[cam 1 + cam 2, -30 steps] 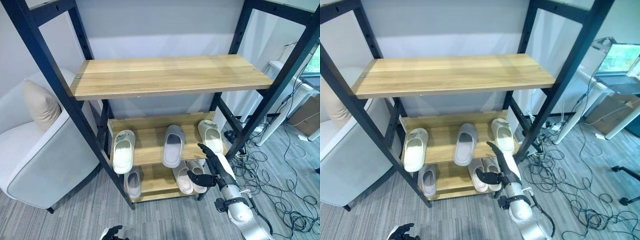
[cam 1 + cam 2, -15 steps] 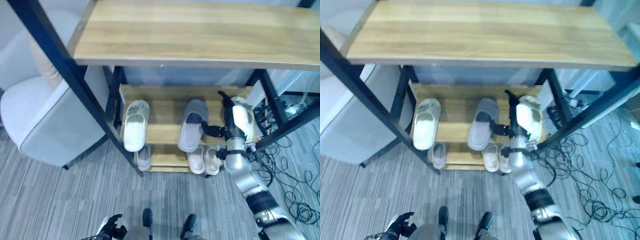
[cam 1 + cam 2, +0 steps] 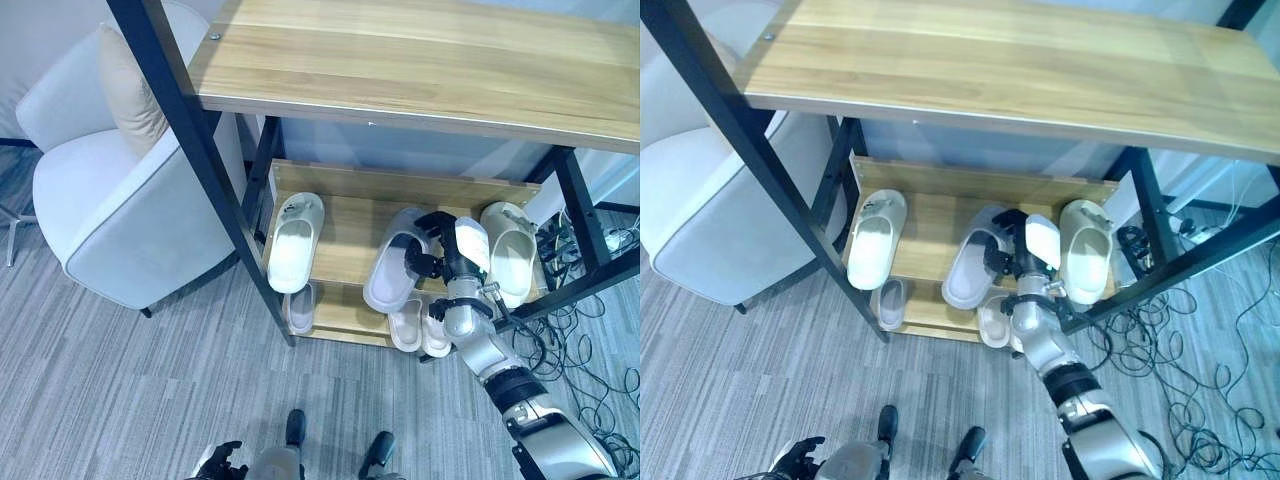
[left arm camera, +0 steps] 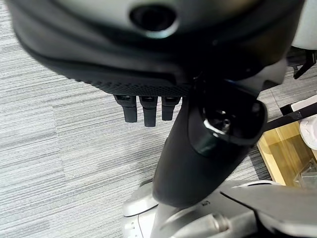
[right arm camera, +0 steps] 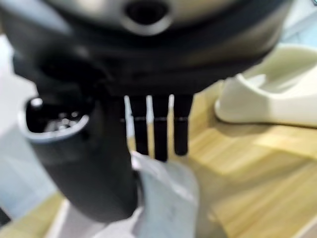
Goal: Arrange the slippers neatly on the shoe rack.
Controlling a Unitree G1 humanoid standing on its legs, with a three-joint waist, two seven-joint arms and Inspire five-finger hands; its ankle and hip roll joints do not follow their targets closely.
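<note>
On the rack's middle shelf (image 3: 345, 240) lie a white slipper (image 3: 295, 245) at the left, a grey slipper (image 3: 392, 272) in the middle and a cream slipper (image 3: 510, 262) at the right. My right hand (image 3: 432, 255) is at the grey slipper (image 5: 166, 203). Its fingers (image 5: 154, 126) lie over the slipper's upper and its thumb (image 5: 86, 168) sits against the other side, closing on it. The grey slipper lies slanted, with its heel past the shelf's front edge. My left hand (image 3: 217, 462) hangs low over the carpet with relaxed fingers (image 4: 143, 108).
The bottom shelf holds a grey slipper (image 3: 298, 308) at the left and a cream pair (image 3: 420, 326) at the right. The wide top shelf (image 3: 420, 65) overhangs the middle one. A white armchair (image 3: 110, 210) stands left of the rack, and cables (image 3: 590, 350) lie on the floor at the right.
The camera has tilted down and shifted. My right hand has gone from in front of the rack to the grey slipper on the middle shelf and is closing on it. The slipper now lies slanted.
</note>
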